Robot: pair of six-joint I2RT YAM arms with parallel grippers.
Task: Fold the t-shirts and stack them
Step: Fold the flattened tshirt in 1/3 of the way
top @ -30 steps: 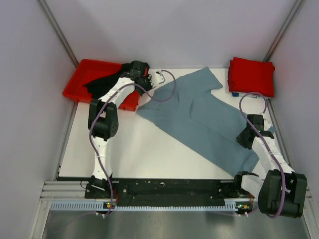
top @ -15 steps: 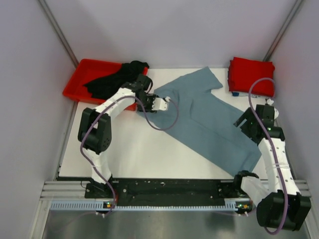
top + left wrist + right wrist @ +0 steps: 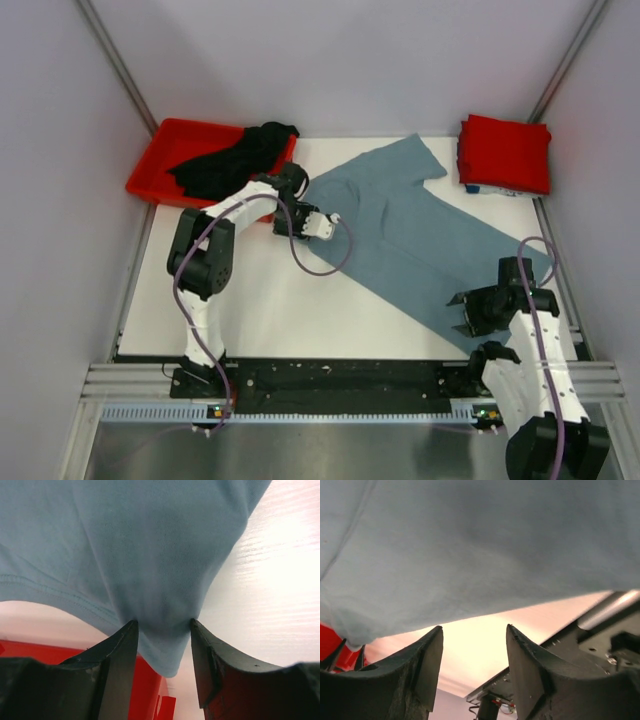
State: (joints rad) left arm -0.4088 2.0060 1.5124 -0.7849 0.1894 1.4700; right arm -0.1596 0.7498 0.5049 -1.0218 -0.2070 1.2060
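grey-blue t-shirt (image 3: pixel 410 235): spread flat diagonally (creased) | red t-shirt (image 3: pixel 505 153): folded, far right | black t-shirt (image 3: pixel 232 160): crumpled, far left

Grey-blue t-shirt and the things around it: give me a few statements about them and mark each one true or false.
1. The grey-blue t-shirt lies spread diagonally across the table. True.
2. The red t-shirt lies in the red bin. False: it sits folded at the far right corner, and it is the black t-shirt that lies in the red bin.
3. A corner of the grey-blue t-shirt lies between the left fingers. True.
4. The right fingers are shut on the cloth. False: they stand apart, with the shirt's edge just ahead of them.
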